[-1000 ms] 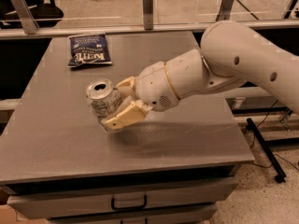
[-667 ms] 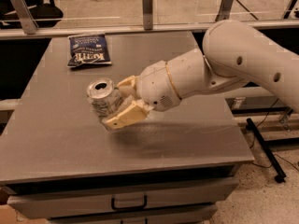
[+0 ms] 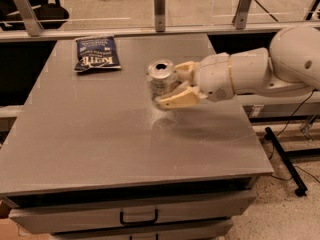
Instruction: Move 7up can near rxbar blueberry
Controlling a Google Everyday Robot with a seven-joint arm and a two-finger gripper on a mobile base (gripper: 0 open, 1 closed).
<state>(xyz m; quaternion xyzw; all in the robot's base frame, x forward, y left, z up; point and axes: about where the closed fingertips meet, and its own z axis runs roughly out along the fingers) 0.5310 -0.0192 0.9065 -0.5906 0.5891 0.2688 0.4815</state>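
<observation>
The 7up can [image 3: 161, 77] is a small silvery-white aluminium can with faint green marks and a shiny top where the pull-tab opening shows dark. It is upright in the back half of the bench [image 3: 100, 134], a little right of the middle, and well apart from the dark-blue chip bag [image 3: 96, 54] at the back left. The end effector [image 3: 168, 85] is closed around the can from the right side, with one cream finger [image 3: 177, 98] low in front of the can body and the other behind it near the rim. Whether the can's base touches the bench or hangs just above it, I cannot tell. I judge the can to be light and thin-walled. It is stiff enough at the rim and base but easy to dent in the middle, and its smooth metal can slip, so a moderate hold across the body is better than a hard squeeze. The rxbar blueberry does not show anywhere in this view — only the larger bag is there.
</observation>
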